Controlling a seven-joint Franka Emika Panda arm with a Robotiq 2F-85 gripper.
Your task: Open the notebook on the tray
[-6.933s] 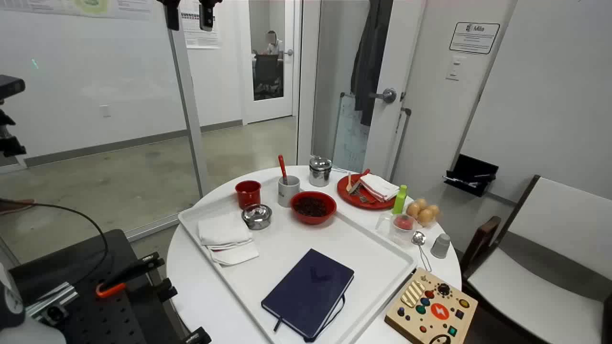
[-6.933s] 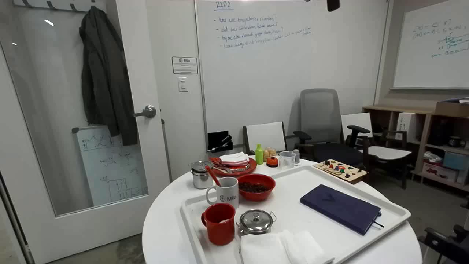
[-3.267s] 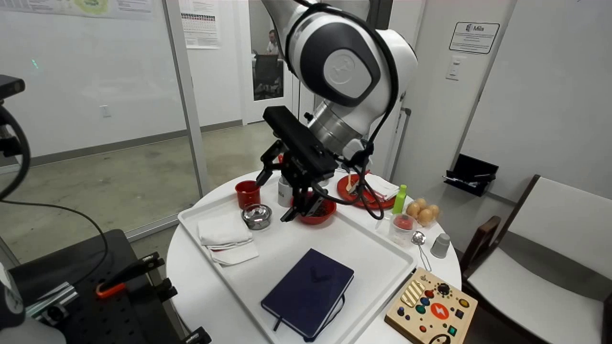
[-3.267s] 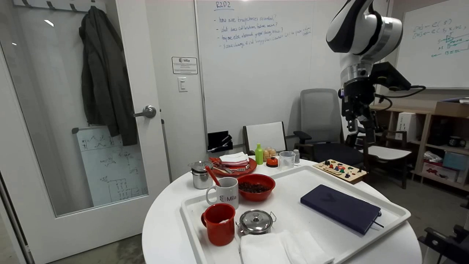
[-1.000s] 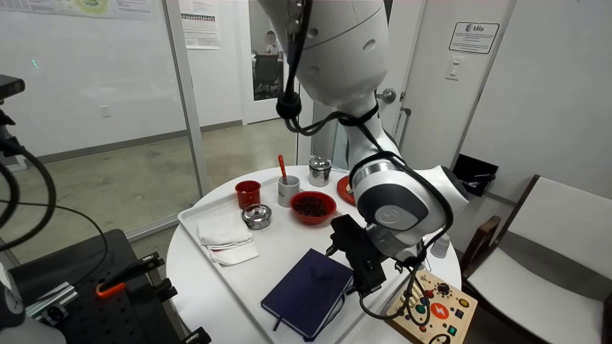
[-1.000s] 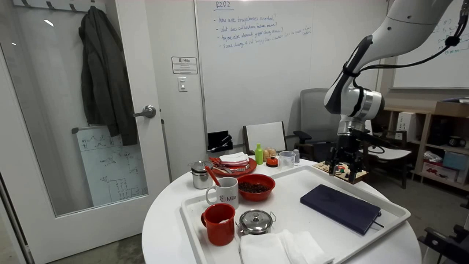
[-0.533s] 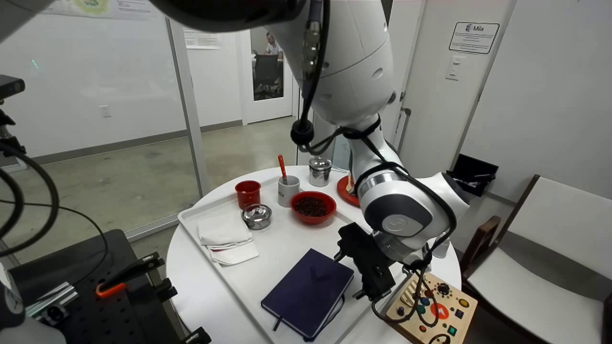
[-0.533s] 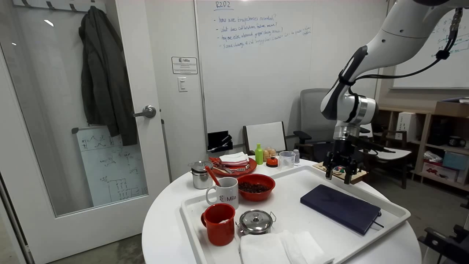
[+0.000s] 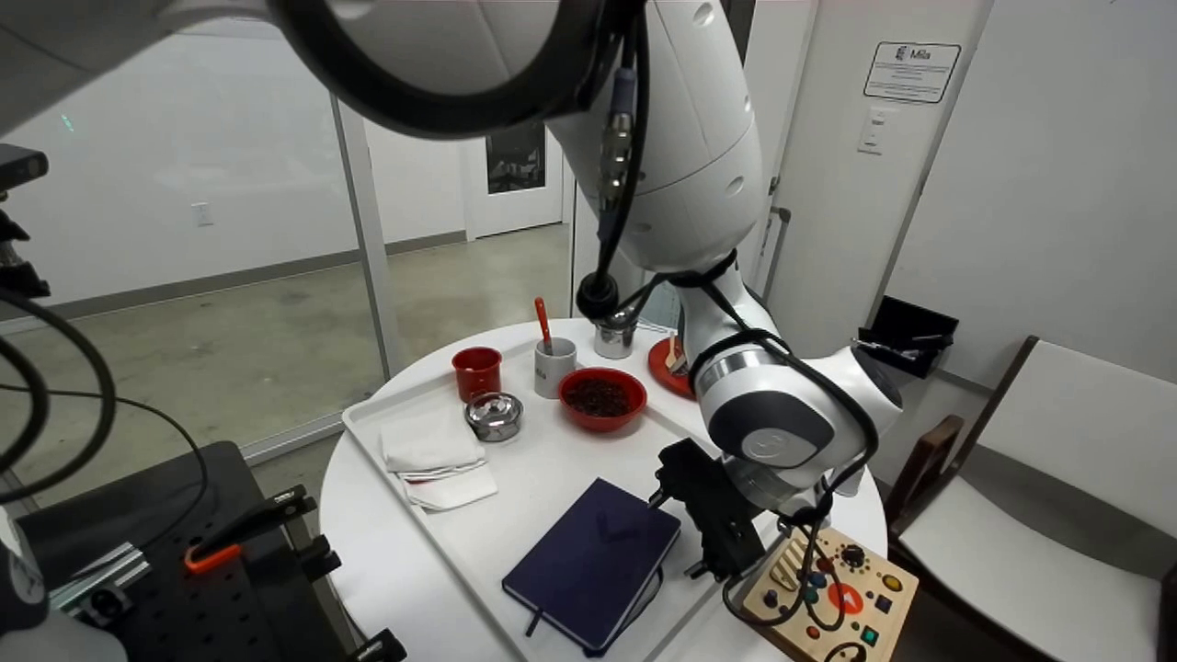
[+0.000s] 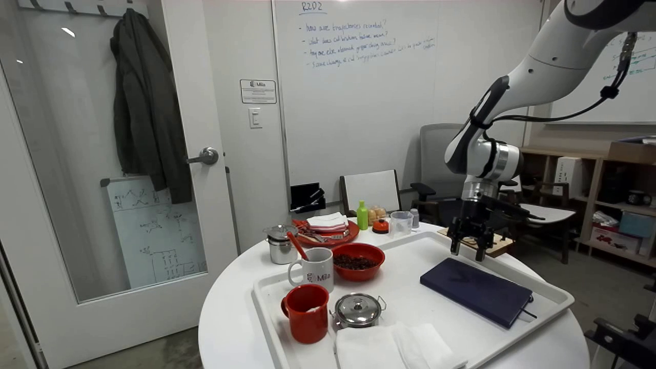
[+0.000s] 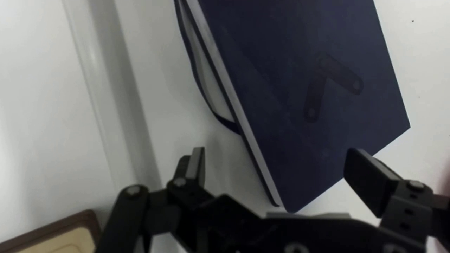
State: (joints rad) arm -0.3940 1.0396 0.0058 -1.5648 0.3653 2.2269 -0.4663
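Fingers [image 11: 369,182] gape; both exterior views alone show notebook's [image 10: 474,289] ribbon [image 10: 529,313].

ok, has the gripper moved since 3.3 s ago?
Yes: in an exterior view the gripper has come down and picture-left, closer to the notebook, which hasn't shifted.

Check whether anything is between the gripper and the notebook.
Nothing visible stands between the open gripper and the notebook; its strap bows out along one side, not across the top.

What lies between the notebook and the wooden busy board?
In the wrist view, a strip of tray floor beside the notebook, then the tray's raised rim.
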